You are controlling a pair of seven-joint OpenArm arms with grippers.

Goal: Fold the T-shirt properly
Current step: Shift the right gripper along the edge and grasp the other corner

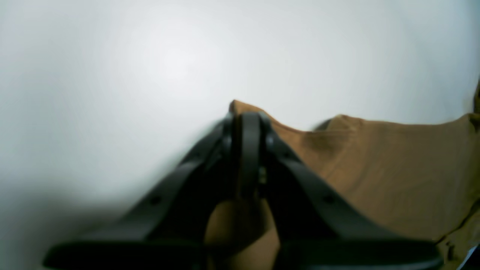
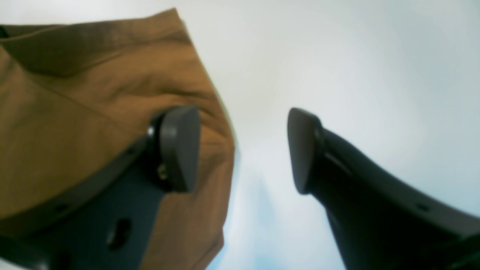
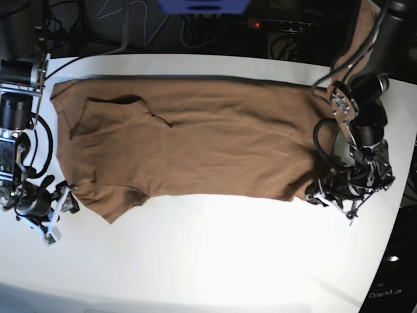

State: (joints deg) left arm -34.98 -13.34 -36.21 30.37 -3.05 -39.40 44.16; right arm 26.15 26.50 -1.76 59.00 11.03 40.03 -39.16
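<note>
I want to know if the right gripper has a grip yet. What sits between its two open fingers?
Nothing gripped: in the right wrist view, the T-shirt's edge and bare white table show between the right gripper fingers.

White bench (image 3: 215, 254) surface. Behind its far edge: black cables (image 3: 130, 26), a power strip (image 3: 283, 25) with a red light.

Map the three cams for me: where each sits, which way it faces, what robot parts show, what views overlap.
Base: overhead, looking down on the white table and the spread plain brown short-sleeved T-shirt; both arms show at the side edges.
Left wrist: on the left arm, looking along its left gripper, shut on the T-shirt's edge.
Right wrist: on the right arm, looking past its open right gripper at the T-shirt's sleeve, one finger over cloth.
Shared: all three views show T-shirt and table.
</note>
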